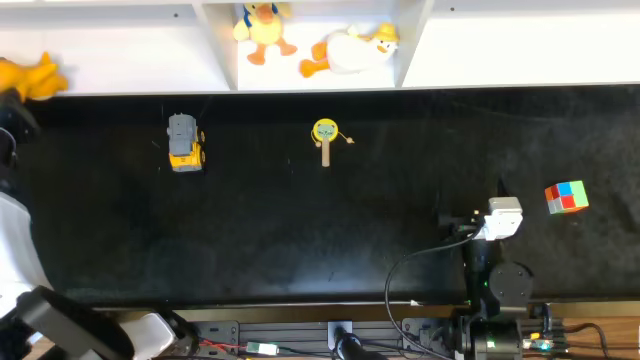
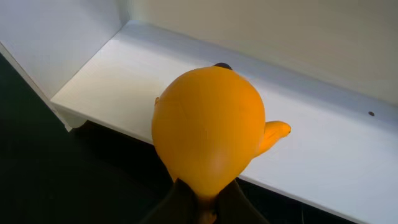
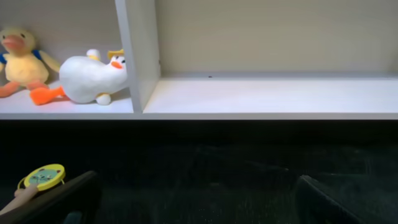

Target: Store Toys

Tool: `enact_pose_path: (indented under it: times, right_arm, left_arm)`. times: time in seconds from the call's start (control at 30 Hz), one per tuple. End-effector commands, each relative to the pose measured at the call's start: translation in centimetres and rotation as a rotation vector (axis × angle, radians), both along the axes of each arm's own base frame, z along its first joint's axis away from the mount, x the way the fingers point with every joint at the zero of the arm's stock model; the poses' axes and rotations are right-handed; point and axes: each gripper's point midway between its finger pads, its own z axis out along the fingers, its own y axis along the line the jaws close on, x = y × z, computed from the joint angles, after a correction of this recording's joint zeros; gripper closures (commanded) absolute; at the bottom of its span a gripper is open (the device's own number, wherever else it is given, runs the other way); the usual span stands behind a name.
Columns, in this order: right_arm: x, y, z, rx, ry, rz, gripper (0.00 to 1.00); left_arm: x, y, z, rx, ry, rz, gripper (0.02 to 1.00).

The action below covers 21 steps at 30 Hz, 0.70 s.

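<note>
The left gripper point(image 2: 202, 202) is clamping an orange plush toy point(image 2: 208, 130) at the shelf point(image 2: 106, 81) edge; the right gripper point(image 3: 193, 202) is hovering wide open above the table point(image 3: 205, 162).

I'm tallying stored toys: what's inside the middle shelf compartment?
The middle compartment holds a yellow duck plush sitting upright and, beside it, a white goose plush lying on its side. The floor and back wall directly behind their bodies are covered.
</note>
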Motion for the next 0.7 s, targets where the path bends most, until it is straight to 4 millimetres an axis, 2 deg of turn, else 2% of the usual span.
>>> enact_pose_path:
  times: [0.03,0.37,0.7]
  right_arm:
    - [0.0,0.1,0.2,0.004,-0.009,0.008,0.005]
    - [0.0,0.1,0.2,0.004,-0.009,0.008,0.005]
    - [0.0,0.1,0.2,0.004,-0.009,0.008,0.005]
  left_arm:
    - [1.1,0.0,1.7,0.004,-0.037,-0.005,0.982]
    - [2.6,-1.2,1.1,0.016,-0.029,-0.027,0.98]
    - [4.0,-1.2,-0.1,0.059,-0.011,-0.015,0.982]
